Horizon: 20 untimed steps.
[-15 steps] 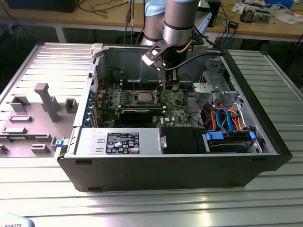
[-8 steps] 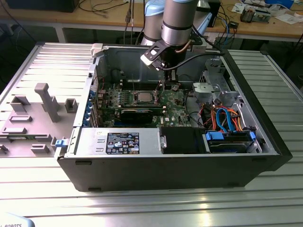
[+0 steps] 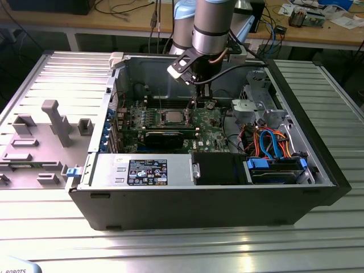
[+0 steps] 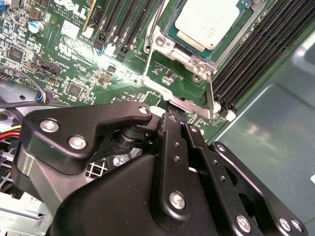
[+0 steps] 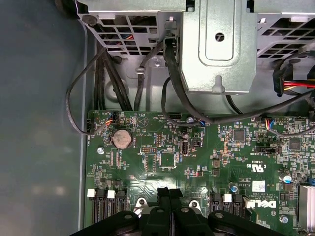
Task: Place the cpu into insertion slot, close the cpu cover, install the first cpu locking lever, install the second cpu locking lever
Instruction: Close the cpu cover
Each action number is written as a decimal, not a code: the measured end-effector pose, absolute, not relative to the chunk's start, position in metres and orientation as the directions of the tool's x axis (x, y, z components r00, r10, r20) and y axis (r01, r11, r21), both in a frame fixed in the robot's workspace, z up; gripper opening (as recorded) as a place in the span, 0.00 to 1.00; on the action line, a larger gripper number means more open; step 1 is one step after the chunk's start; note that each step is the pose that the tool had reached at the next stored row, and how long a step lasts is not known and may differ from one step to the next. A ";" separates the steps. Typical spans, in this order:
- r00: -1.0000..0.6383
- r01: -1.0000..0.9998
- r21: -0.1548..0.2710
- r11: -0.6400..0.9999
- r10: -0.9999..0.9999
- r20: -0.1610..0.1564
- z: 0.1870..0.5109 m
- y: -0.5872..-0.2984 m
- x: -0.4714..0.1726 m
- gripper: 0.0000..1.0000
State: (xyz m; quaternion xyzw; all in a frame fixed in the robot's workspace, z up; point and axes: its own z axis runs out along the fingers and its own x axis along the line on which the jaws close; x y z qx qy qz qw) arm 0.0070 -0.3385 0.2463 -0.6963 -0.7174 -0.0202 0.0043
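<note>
Closed together with nothing visibly gripped, fingers (image 4: 171, 140) are held at the edge of the slot (image 4: 183, 103), seemingly for pushing rather than grasping, where the cpu (image 4: 209, 22) is seated beside the open cpu cover (image 4: 166, 48).

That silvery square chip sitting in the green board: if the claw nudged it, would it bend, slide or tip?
The cpu looks like a flat, metal-topped slab, so it is probably stiff rather than floppy. It lies low in its socket, so it seems unlikely to tip or roll. Its smooth top may well be slippery.
</note>
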 end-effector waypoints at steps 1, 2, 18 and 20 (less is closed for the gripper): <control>-0.030 0.999 0.023 0.029 0.999 0.034 0.246 -0.339 0.006 0.11; -0.030 0.999 0.023 0.029 0.999 0.034 0.246 -0.339 0.006 0.11; -0.030 0.999 0.023 0.029 0.999 0.034 0.246 -0.339 0.001 0.11; -0.030 0.999 0.023 0.029 0.999 0.034 0.246 -0.339 0.000 0.11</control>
